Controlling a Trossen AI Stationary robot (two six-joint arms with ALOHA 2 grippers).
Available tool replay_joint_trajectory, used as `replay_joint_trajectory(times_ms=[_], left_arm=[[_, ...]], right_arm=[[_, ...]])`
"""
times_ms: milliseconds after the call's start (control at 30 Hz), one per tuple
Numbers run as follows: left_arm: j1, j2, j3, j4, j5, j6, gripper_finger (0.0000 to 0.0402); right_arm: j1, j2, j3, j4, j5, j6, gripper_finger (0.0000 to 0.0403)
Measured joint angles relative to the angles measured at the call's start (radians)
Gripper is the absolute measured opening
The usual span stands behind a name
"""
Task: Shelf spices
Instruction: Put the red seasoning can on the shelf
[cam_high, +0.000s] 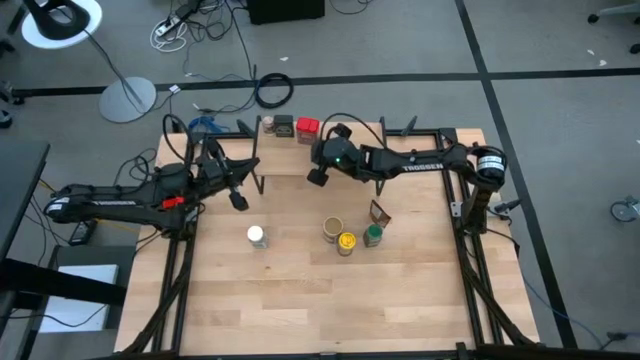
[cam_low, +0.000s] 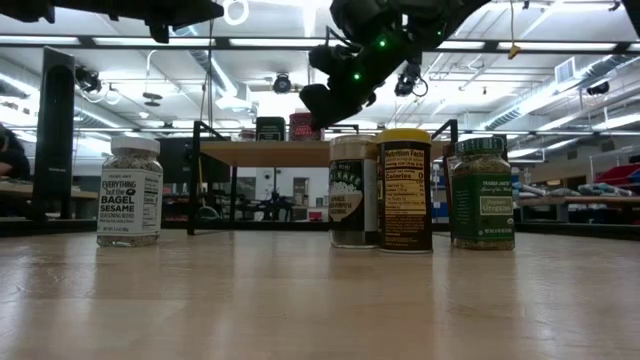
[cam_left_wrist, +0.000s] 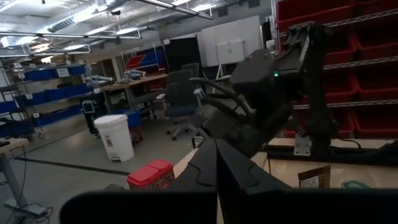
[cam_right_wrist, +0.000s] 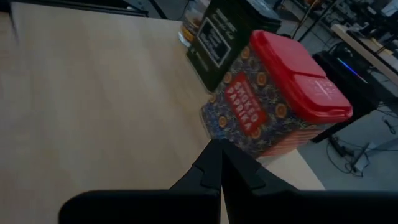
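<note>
Three spices already sit on the shelf (cam_high: 330, 130) along the far edge of the table (cam_high: 300, 300): a small tan-capped jar (cam_high: 267, 124), a dark tin (cam_high: 284, 126) and a red tin (cam_right_wrist: 280, 99), side by side near the shelf's left end. Out in the middle of the table stand four more: a white-lidded jar (cam_high: 257, 236) alone toward the left, then a brown canister (cam_high: 332, 229), a yellow-lidded jar (cam_high: 347, 242) and a green jar (cam_high: 373, 235) clustered together. A small brown packet (cam_high: 380, 212) stands just behind the green jar. My right gripper (cam_high: 318, 176) hovers over the shelf, fingers pressed together, holding nothing. My left gripper (cam_high: 240, 202) hangs near the left edge, also pressed together and empty.
</note>
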Motion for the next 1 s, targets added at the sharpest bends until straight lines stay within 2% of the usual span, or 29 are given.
replay_joint_trajectory(times_ms=[367,733,933,1000], left_arm=[[0.0,0.0,0.0,-0.026,0.0,-0.001,0.0],[0.0,0.0,0.001,-0.031,0.0,0.0,0.0],[0.0,0.0,0.001,-0.034,-0.002,0.001,0.0],[0.0,0.0,0.001,-0.034,-0.005,0.001,0.0]], right_arm=[[-0.052,0.017,0.001,0.02,-0.054,-0.001,0.0],[-0.079,0.024,0.0,0.035,-0.054,-0.035,0.0],[-0.088,0.024,0.0,0.053,-0.082,-0.039,0.0],[-0.091,0.024,0.0,0.067,-0.122,-0.047,0.0]])
